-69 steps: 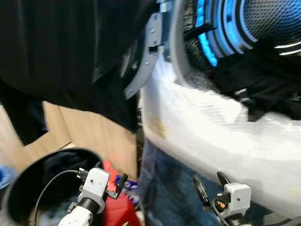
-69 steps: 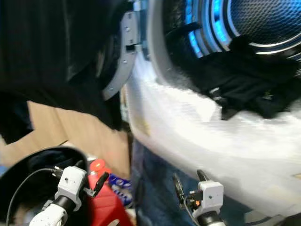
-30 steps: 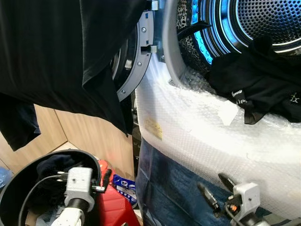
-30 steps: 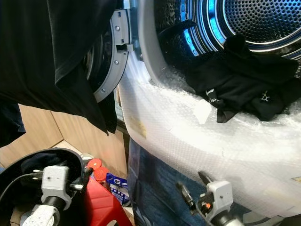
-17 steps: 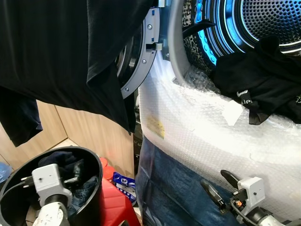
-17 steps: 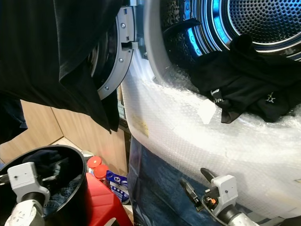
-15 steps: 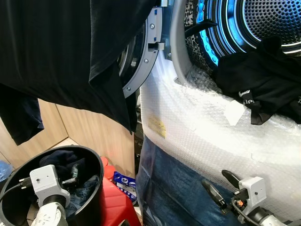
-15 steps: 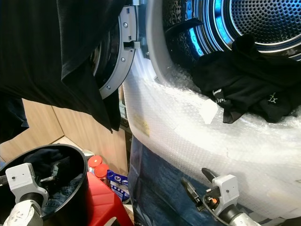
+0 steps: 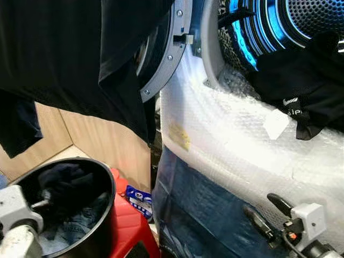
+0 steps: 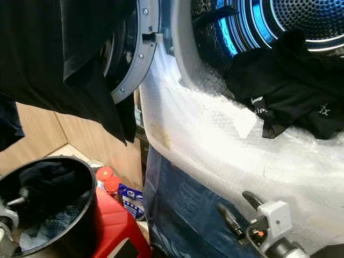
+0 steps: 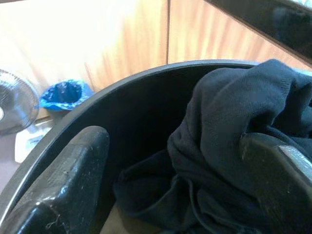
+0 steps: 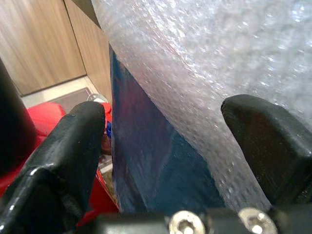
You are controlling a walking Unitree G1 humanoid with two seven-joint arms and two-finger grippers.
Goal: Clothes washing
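The washing machine's drum (image 9: 312,21) glows blue behind its open door (image 9: 161,70). A black garment (image 9: 301,80) lies half out of the drum mouth, drooping over the bubble wrap (image 9: 231,134) on the machine's front. At lower left stands a black bucket (image 9: 80,159) holding dark clothes (image 9: 64,185) and some denim. My left gripper (image 11: 170,139) is open inside the bucket, one finger on each side of a dark garment (image 11: 234,126). My right gripper (image 9: 264,209) is open and holds nothing, low in front of the wrapped machine.
A large black shirt (image 9: 70,54) hangs across the upper left, partly over the door. A blue sheet (image 9: 199,209) covers the machine's lower front. A red stool (image 9: 126,226) and a blue packet (image 9: 141,200) sit between bucket and machine. Wooden panels (image 9: 91,134) stand behind.
The head camera has shifted a little. My left arm has swung from beside the red stool to the left and down into the bucket. The right gripper has stayed open, low by the machine.
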